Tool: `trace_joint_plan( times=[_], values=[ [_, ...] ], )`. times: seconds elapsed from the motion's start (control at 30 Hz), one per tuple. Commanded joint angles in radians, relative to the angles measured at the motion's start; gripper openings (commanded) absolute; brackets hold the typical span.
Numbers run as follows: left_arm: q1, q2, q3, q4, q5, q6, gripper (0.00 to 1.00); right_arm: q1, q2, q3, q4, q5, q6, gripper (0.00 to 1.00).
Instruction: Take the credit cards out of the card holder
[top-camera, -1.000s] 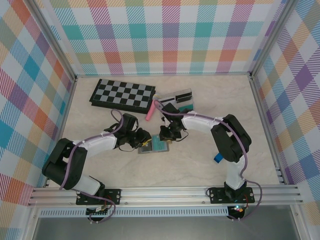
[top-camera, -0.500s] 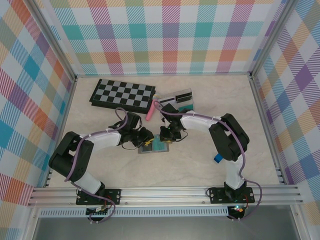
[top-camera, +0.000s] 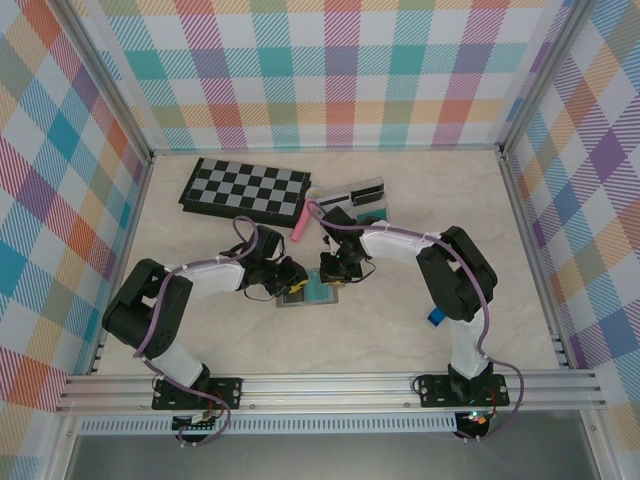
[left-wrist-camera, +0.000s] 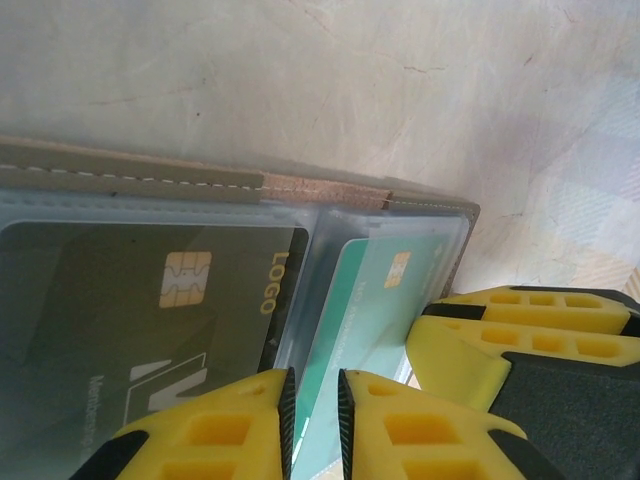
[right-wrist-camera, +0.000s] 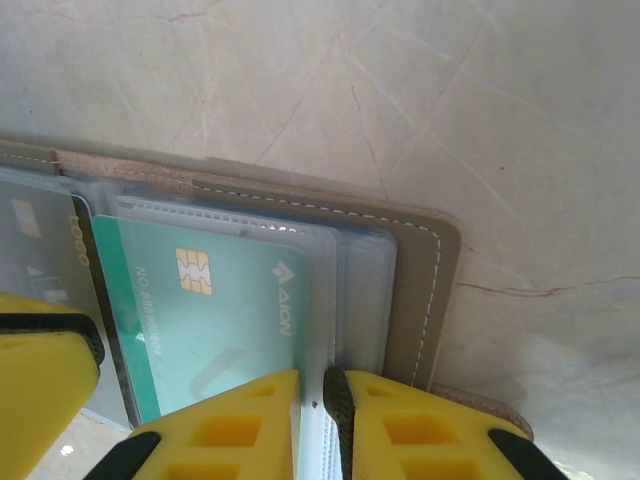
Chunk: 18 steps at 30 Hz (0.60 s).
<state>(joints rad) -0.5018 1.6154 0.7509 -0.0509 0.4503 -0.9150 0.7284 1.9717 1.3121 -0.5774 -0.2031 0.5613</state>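
The left gripper (left-wrist-camera: 313, 405) is pinched to a thin slit on the clear sleeves (left-wrist-camera: 300, 280) between the black card (left-wrist-camera: 130, 290) and the teal card (left-wrist-camera: 370, 310); the right gripper (right-wrist-camera: 312, 400) is just as narrow on the sleeve edge past the teal card's end. Whether either bites card plastic I cannot tell. The card holder (right-wrist-camera: 412, 290) lies open on the table (right-wrist-camera: 420, 90), both cards inside. A pull now may drag the whole holder or tear a sleeve, since nothing seems to pin it down.
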Motion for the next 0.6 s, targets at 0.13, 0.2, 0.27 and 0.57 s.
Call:
trace_joint_plan(
  times=[0.13,0.2,0.27,0.57],
  values=[
    [-0.002,0.018,0.026,-0.039,0.025,0.078,0.22,-0.001,0.053,0.001,-0.044,0.009,-0.007,0.19],
    [-0.003,0.026,0.025,-0.025,0.039,0.090,0.23,-0.001,0.053,0.003,-0.045,0.008,-0.005,0.18],
    [-0.002,0.036,0.025,-0.014,0.055,0.098,0.23,-0.001,0.053,0.002,-0.047,0.007,-0.008,0.18],
    [0.011,0.070,0.022,0.032,0.103,0.122,0.20,0.000,0.049,0.001,-0.044,0.004,-0.018,0.18]
  ],
)
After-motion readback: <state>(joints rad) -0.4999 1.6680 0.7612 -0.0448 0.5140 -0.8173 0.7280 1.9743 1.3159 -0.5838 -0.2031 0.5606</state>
